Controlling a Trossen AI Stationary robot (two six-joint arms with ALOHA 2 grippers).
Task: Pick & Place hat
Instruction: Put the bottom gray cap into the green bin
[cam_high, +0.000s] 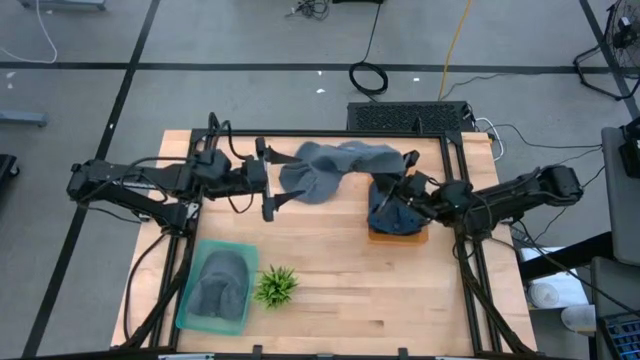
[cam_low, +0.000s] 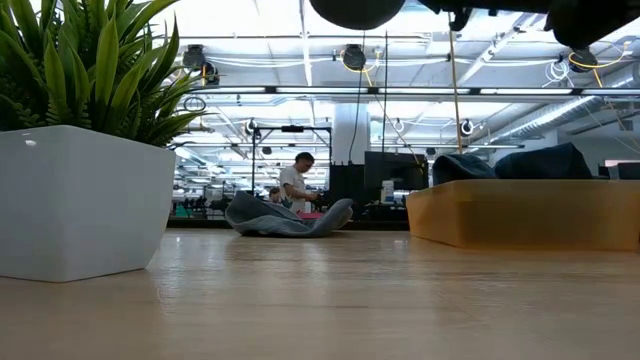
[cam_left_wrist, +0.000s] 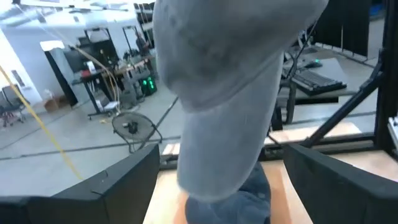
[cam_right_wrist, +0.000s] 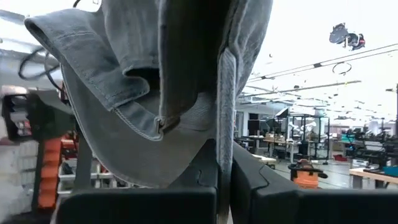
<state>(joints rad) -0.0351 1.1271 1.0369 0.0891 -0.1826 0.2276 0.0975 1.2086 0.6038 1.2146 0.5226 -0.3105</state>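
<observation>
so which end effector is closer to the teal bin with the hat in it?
Left. The left end effector hangs open up-table of the teal bin, slightly to its right. The right end effector, shut on a grey hat, sits far across by the tan box.

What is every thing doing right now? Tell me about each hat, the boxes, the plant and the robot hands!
Grey hat: hanging up, held at one end by the right gripper.
Right gripper: shut on the grey hat.
Left gripper: open, by the hat's other end.
Green bin: holds a grey hat.
Brown box: holds dark hats.
Plant: upright beside the green bin.
</observation>
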